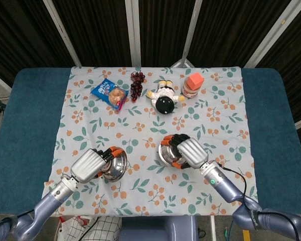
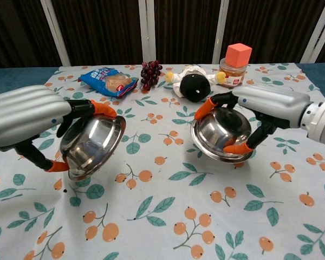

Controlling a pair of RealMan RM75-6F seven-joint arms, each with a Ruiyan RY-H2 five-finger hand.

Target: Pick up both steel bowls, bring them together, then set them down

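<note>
My left hand (image 1: 89, 163) (image 2: 30, 116) grips a steel bowl (image 1: 115, 164) (image 2: 93, 145) by its rim, low over the cloth at the front left, tilted with its opening toward the middle. My right hand (image 1: 191, 151) (image 2: 271, 104) grips the second steel bowl (image 1: 168, 153) (image 2: 221, 134) by its rim, just right of centre, tilted toward the front. That bowl's lower edge is at or just above the cloth. A wide gap of cloth separates the two bowls.
The floral tablecloth (image 1: 215, 115) (image 2: 168, 216) covers the table. Along the far edge lie a blue snack packet (image 1: 109, 93) (image 2: 107, 79), dark grapes (image 1: 137, 83) (image 2: 150, 72), a black-and-white plush toy (image 1: 164, 97) (image 2: 192, 82) and a jar topped by an orange block (image 1: 192, 85) (image 2: 235, 64).
</note>
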